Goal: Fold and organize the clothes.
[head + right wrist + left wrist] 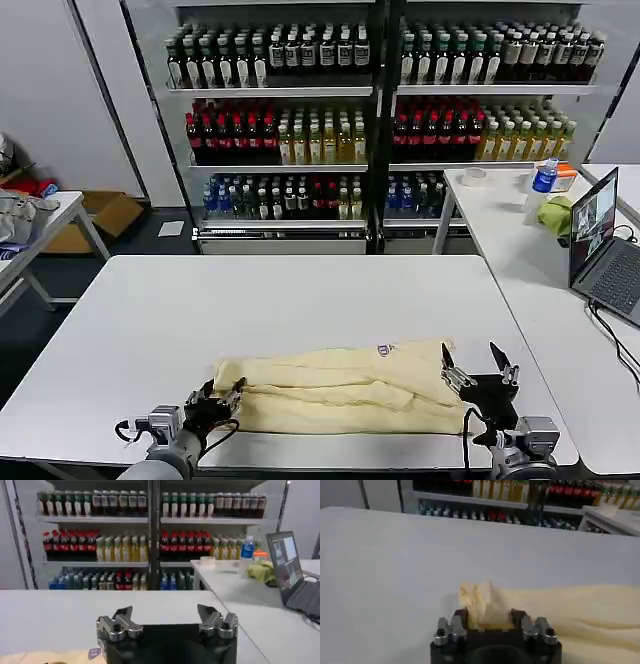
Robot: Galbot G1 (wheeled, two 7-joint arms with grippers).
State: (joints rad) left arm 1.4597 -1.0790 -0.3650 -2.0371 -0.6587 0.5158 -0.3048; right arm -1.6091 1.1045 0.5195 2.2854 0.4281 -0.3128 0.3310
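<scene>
grippers sit at the desk's (150,330) near edge. the left gripper (218,398) has its jaws closed on the left end of the t-shirt (340,385), bunching the cream fabric. the right gripper (478,372) stands at the shirt's right end, jaws spread open and raised clear of the cloth. the t-shirt lies folded in a long band across the near desk. farther off, shelves (280,90) hold bottles.

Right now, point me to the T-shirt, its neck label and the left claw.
T-shirt (340,388): head view, middle of the folded cream fabric.
Neck label (385,350): head view, small patch on the shirt's far edge.
Left claw (490,621): left wrist view, between the fingertips, closed on the shirt's bunched end.
</scene>
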